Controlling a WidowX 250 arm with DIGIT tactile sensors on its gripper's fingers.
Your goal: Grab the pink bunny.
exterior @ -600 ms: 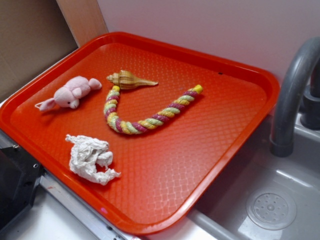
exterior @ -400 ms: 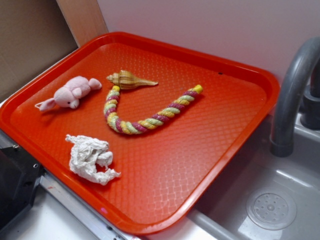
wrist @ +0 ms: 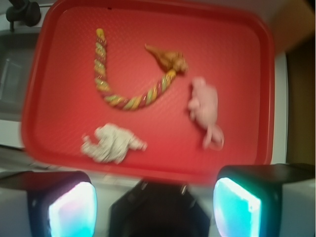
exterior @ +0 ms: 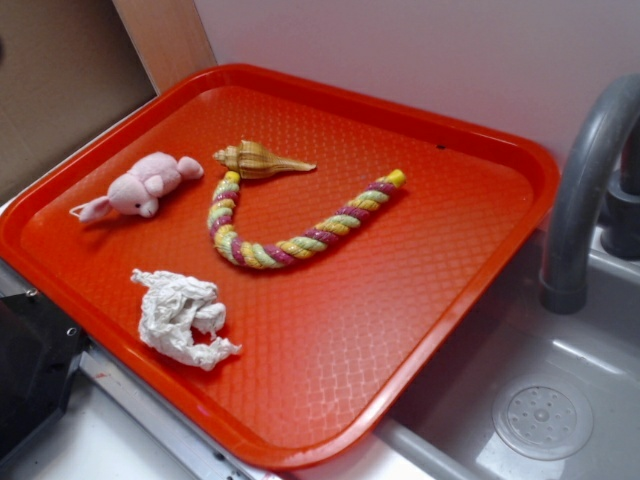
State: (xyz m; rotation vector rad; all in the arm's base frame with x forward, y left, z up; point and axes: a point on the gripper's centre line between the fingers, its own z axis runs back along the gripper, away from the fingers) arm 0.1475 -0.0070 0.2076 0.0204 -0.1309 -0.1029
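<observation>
The pink bunny (exterior: 143,185) lies on its side at the left of the red tray (exterior: 480,140), next to a seashell (exterior: 258,159). The wrist view shows the pink bunny (wrist: 205,104) right of centre, well ahead of my gripper (wrist: 154,207). My gripper is high above the tray's near edge, off the tray, and out of the exterior view. Its two pads (wrist: 74,210) stand wide apart with nothing between them.
A striped rope toy (exterior: 290,232) curves across the tray's middle. A crumpled white paper wad (exterior: 180,317) lies near the front edge. A grey faucet (exterior: 585,190) and sink (exterior: 540,415) stand at the right. A wooden panel and wall rise behind.
</observation>
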